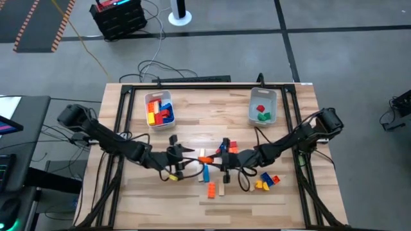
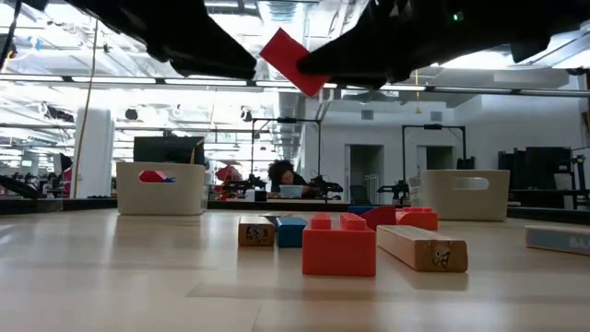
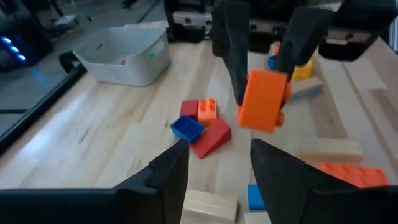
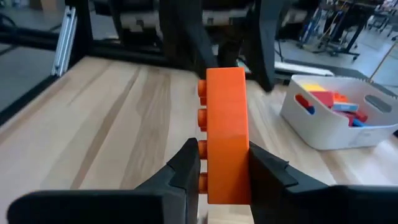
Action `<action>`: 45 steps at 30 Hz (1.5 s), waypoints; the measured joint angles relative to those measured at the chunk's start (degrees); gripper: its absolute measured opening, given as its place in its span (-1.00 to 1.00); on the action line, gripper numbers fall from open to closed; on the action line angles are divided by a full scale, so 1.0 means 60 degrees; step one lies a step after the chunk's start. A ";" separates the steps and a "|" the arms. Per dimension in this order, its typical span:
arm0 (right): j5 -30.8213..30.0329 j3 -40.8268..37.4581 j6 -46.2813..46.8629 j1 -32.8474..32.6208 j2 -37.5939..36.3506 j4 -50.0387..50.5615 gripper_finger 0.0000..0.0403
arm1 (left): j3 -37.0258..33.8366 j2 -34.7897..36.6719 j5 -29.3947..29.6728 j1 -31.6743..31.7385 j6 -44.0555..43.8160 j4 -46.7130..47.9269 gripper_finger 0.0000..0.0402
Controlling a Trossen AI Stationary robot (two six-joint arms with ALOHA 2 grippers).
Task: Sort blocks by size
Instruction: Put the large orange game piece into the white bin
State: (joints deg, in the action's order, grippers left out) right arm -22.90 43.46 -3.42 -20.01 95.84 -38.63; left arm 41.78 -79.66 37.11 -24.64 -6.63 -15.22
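Note:
An orange brick [image 1: 205, 158] hangs in the air over the table's middle, held by my right gripper [image 1: 219, 158], which reaches in from the right. My left gripper [image 1: 186, 155] faces it from the left, open and empty. In the left wrist view its fingertips [image 3: 217, 155] stand short of the brick [image 3: 261, 99] without touching it. Loose blocks lie flat on the table below: a red, orange and blue cluster [image 3: 199, 124], a blue brick [image 1: 206, 173], an orange brick [image 1: 211, 189], tan bars [image 1: 220, 187], and a yellow, blue and red cluster [image 1: 266, 181]. My right gripper [image 4: 225, 165] pinches the orange brick's near end [image 4: 225, 155] between its two fingers, one finger on the studded face [image 4: 203, 148] and one on the opposite face. The fingers come level from the table's right side and lie along the brick. The brick sticks out past the fingertips toward my left gripper, clear of the table.
A pale grey bin [image 1: 159, 109] at the back left holds yellow, red, blue and orange blocks. A second bin [image 1: 262, 106] at the back right holds red and green blocks. A black frame [image 1: 122, 96] runs along the table's edges. Cables loop from the arms around both grippers.

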 joint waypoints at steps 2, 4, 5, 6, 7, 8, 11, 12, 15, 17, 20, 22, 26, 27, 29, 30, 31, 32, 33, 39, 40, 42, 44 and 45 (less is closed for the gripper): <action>0.0001 0.0004 -0.0017 0.0000 -0.0040 -0.0023 -0.39 | -0.0005 -0.0155 -0.0593 0.0212 0.0055 -0.0370 -0.12; 0.0004 0.0004 -0.0024 -0.0004 -0.0041 -0.0051 -0.39 | 0.0007 -0.0253 -0.1076 0.0411 -0.0032 -0.0413 -0.06; 0.0008 0.0004 -0.0044 -0.0019 -0.0041 -0.0069 -0.39 | 0.0008 -0.0326 -0.1260 0.0516 -0.0103 -0.0426 -0.04; 0.0005 0.0004 -0.0047 -0.0039 -0.0041 -0.0076 -0.39 | 0.0011 -0.0381 -0.1481 0.0611 -0.0138 -0.0419 -0.01; 0.0008 0.0004 -0.0075 -0.0040 -0.0041 -0.0110 -0.39 | 0.0011 -0.0449 -0.1688 0.0676 -0.0161 -0.0428 0.02; 0.0008 0.0004 -0.0091 -0.0036 -0.0041 -0.0152 -0.39 | 0.0011 -0.0519 -0.1844 0.0741 -0.0191 -0.0491 0.04; 0.0008 0.0007 -0.0095 -0.0036 -0.0045 -0.0180 -0.39 | 0.0015 -0.0684 -0.2062 0.0827 -0.0078 -0.0929 0.09; 0.0008 0.0007 -0.0095 -0.0036 -0.0045 -0.0178 -0.39 | 0.0015 -0.0724 -0.2110 0.0828 0.0049 -0.1074 0.09; 0.0008 0.0007 -0.0101 -0.0036 -0.0045 -0.0182 -0.39 | 0.0025 -0.0811 -0.2182 0.0838 0.0462 -0.1597 0.09; 0.0010 0.0007 -0.0117 -0.0036 -0.0045 -0.0169 -0.39 | 0.0025 -0.0805 -0.2491 0.0841 0.0734 -0.1938 0.09; 0.0012 0.0007 -0.0114 -0.0036 -0.0045 -0.0171 -0.39 | 0.0025 -0.0803 -0.2647 0.0840 0.0972 -0.2116 0.09; 0.0012 0.0007 -0.0113 -0.0036 -0.0045 -0.0164 -0.39 | 0.0027 -0.0804 -0.2640 0.0854 0.1066 -0.2156 0.09; 0.0066 0.0007 -0.0092 -0.0036 -0.0045 -0.0172 -0.39 | 0.0025 -0.0804 -0.2631 0.0948 0.1106 -0.2149 -0.06; 0.0067 0.0007 -0.0080 -0.0036 -0.0045 -0.0175 -0.39 | 0.0025 -0.0804 -0.2635 0.0970 0.1106 -0.2149 -0.14; 0.0058 0.0007 -0.0073 -0.0029 -0.0045 -0.0178 -0.38 | 0.0025 -0.0804 -0.2650 0.1004 0.1099 -0.2157 -0.34; 0.0037 0.0007 -0.0013 -0.0028 -0.0045 -0.0174 -0.38 | 0.0025 -0.0804 -0.2666 0.1030 0.1098 -0.2150 -0.44; 0.0038 0.0007 0.0125 -0.0025 -0.0045 -0.0167 -0.36 | 0.0025 -0.0804 -0.2681 0.1055 0.1097 -0.2133 -0.54; 0.0037 0.0007 0.0230 -0.0022 -0.0049 -0.0147 -0.32 | 0.0025 -0.0804 -0.2693 0.1087 0.1036 -0.2127 -0.57; 0.0029 0.0007 0.0294 -0.0022 -0.0049 -0.0089 -0.28 | 0.0025 -0.0804 -0.2709 0.1125 0.0925 -0.2124 -0.57; -0.0406 0.0106 0.1258 0.0051 -0.0949 0.3150 0.13 | 0.0025 -0.0282 -0.2443 0.1446 0.0472 -0.1072 -0.57; -0.0621 0.0124 0.1523 0.0051 -0.1221 0.3904 0.19 | 0.0025 -0.0028 -0.2294 0.1535 0.0393 -0.0565 -0.57; -0.1053 0.0124 0.2047 0.0061 -0.1748 0.5116 0.25 | 0.0029 0.0486 -0.1574 0.1760 0.0205 0.0728 -0.57; -0.1548 0.0129 0.2424 -0.0006 -0.2167 0.5910 0.27 | 0.0022 0.1114 -0.0570 0.2080 -0.0076 0.2290 -0.57; -0.1770 0.0127 0.2525 -0.0039 -0.2302 0.6081 0.27 | 0.0027 0.1440 -0.0044 0.2331 -0.0324 0.3009 -0.57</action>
State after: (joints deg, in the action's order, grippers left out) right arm -33.52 44.23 11.73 -20.25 82.03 -2.15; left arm 41.94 -71.03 36.84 -10.66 -8.57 2.83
